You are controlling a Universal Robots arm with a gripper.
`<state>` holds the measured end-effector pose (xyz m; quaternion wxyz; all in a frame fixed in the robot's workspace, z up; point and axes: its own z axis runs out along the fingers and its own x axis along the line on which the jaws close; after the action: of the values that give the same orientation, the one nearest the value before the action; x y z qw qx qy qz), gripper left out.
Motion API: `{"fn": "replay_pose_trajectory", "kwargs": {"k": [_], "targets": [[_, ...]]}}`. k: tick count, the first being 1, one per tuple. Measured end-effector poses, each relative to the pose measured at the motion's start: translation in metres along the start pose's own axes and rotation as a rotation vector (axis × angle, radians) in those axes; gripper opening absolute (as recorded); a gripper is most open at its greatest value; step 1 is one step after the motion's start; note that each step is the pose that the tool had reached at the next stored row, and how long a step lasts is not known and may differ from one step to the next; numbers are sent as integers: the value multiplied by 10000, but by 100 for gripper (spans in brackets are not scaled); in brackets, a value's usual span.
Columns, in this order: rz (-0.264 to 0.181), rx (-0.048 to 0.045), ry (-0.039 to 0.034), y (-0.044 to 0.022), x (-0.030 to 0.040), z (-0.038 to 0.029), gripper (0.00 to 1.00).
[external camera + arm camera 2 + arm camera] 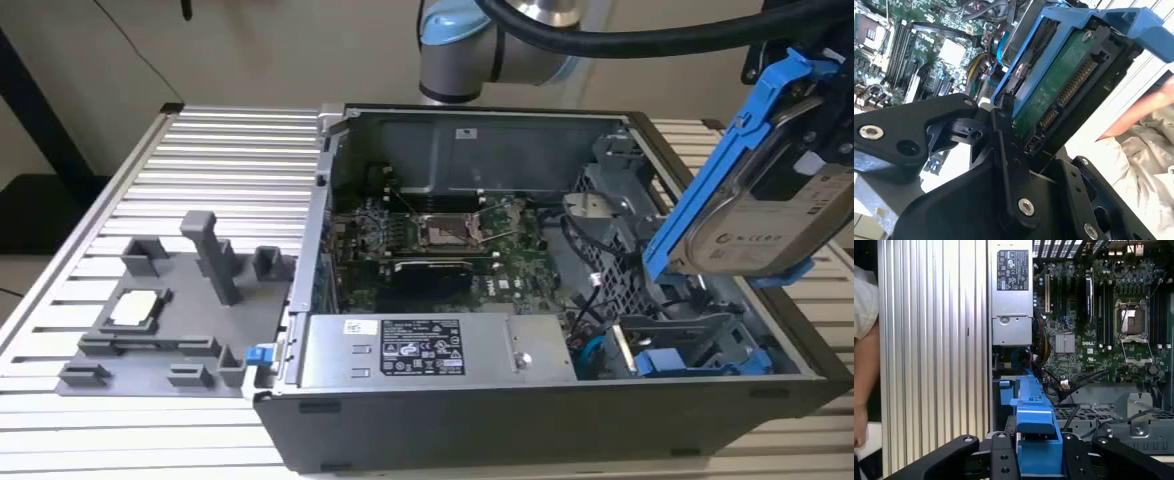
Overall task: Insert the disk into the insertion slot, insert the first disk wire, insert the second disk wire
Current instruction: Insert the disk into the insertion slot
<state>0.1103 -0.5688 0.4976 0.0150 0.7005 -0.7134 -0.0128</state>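
At the exterior view's left, a light grey fixture tray (158,345) on the ribbed metal counter (227,160), just beside an open computer case (467,140). Inside the case, toward its middle, a green motherboard (400,255) with a bare processor socket (451,232). Nearer the camera, a silver labelled power supply (414,350) along the front wall. Further right, the insertion slot (611,264), a grey sheet-metal bay with a perforated wall, with black cables (570,243) beside it and blue plastic parts (694,358) at its near end. At the far right, the disk (774,215), steeply tilted in its bright blue frame (705,185), held above the case's right edge and over the bay, not seated in it.

In the first wrist view, claw (1035,455) clamped on the disk, black fingers (1000,455) pressed against either side of the blue frame. In the second wrist view, green circuit-board face (1054,75) of the disk, with its connectors (1076,82), turned toward the camera. Beside the disk in that view, a person's arm (1140,119) above white cloth (1134,157).
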Motion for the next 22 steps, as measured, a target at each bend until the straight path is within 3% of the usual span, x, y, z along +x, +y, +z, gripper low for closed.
{"fn": "replay_pose_trajectory", "kwargs": {"k": [8, 22], "targets": [[1, 17, -1, -3, 0, 63, 33], [8, 40, -2, -10, 0, 244, 33]]}}
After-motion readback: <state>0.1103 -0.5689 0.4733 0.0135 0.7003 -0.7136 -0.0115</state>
